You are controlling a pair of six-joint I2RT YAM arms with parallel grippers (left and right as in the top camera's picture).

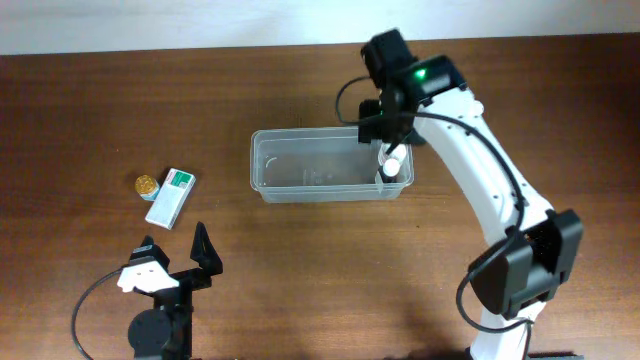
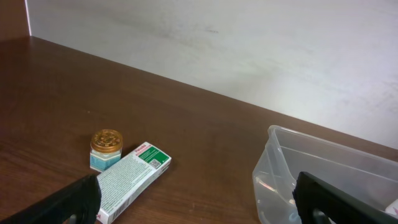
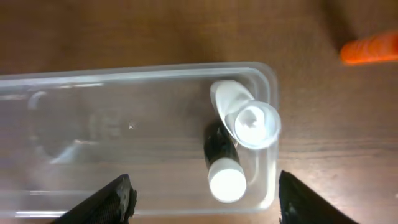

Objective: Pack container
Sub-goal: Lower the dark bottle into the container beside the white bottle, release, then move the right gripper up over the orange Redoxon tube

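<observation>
Clear container in the middle of the worktop, two bottles in one end, both arms empty-handed.

The container (image 1: pixel 320 166) sits on the brown worktop (image 1: pixel 100 120). Two bottles are tucked side by side in its right end, a white bottle (image 3: pixel 249 118) and a dark bottle with a white cap (image 3: pixel 224 171); the rest of the container is bare. The right gripper (image 3: pixel 205 190) hangs over that end, its fingers spread wide and holding nothing. Well off to the container's left lie a small white-and-green box (image 1: pixel 170 197) and, just beside it, a little jar with a gold lid (image 1: pixel 147 184). The left gripper (image 1: pixel 176 250) is nearer than the box, also spread wide and empty. Past the container's right end lies a blurred orange thing (image 3: pixel 370 48); I cannot tell what it is.
</observation>
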